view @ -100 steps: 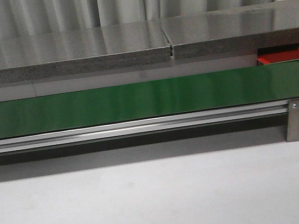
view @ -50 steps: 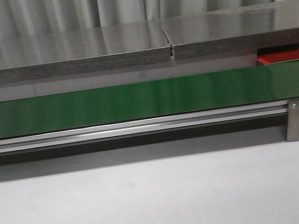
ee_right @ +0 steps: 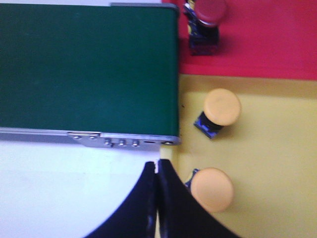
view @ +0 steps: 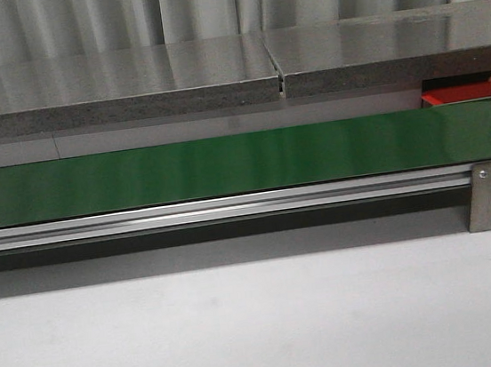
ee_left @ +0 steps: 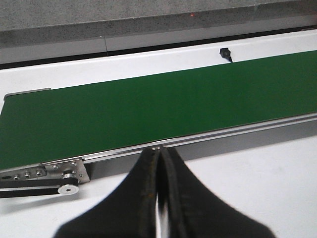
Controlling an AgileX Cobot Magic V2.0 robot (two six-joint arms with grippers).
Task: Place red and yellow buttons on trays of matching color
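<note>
No readable text — none anywhere.

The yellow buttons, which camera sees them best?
The right wrist view. It shows two yellow buttons whole, sitting on the yellow tray beside the green belt. The front view and left wrist view show no yellow buttons at all.

Belt (view: 225,164): runs left to right across the table (view: 245,327). Past its right end, two trays side by side: farther tray (ee_right: 257,44) holds two buttons (ee_right: 205,22); nearer tray (ee_right: 277,148) holds two buttons (ee_right: 220,111) (ee_right: 212,189).
</note>
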